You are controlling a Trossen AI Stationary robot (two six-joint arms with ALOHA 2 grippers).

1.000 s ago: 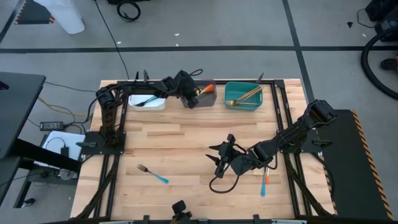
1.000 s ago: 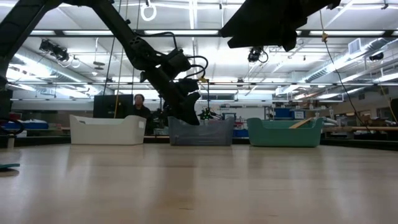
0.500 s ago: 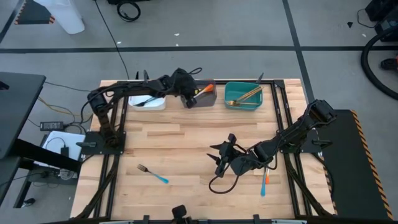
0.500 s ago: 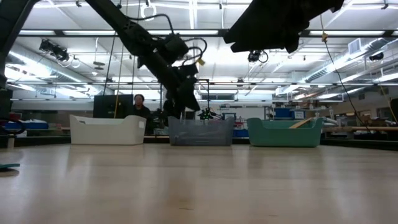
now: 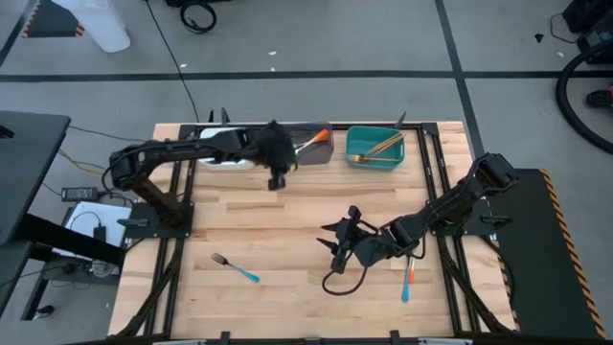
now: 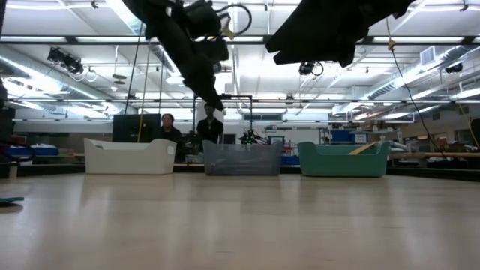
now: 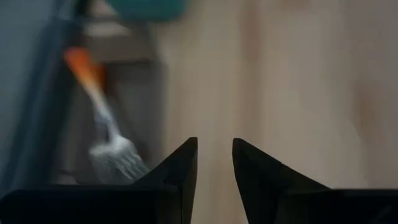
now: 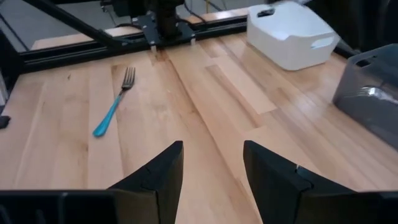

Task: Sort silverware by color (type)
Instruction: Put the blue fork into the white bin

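Observation:
My left gripper (image 5: 278,179) hangs open and empty above the table, just near-left of the grey bin (image 5: 314,150). An orange-handled fork (image 7: 102,124) lies in that bin, and its handle (image 5: 321,136) points to the far right. My right gripper (image 5: 337,244) is open and empty over the table's middle. A blue-handled fork (image 5: 236,267) lies flat at the near left and also shows in the right wrist view (image 8: 114,103). An orange-handled utensil (image 5: 411,273) and a blue-handled one (image 5: 405,289) lie beside the right arm. Gold utensils (image 5: 378,146) rest in the teal bin (image 5: 356,158).
The white bin (image 5: 239,163), the grey bin and the teal bin stand in a row along the far edge. The left arm reaches over the white bin. Two people (image 6: 208,127) stand beyond the table. Bare wood lies between the two grippers.
My left gripper has drawn back from over the grey bin toward the table's near edge and a little left, and has risen. The orange-handled fork stays behind in the grey bin.

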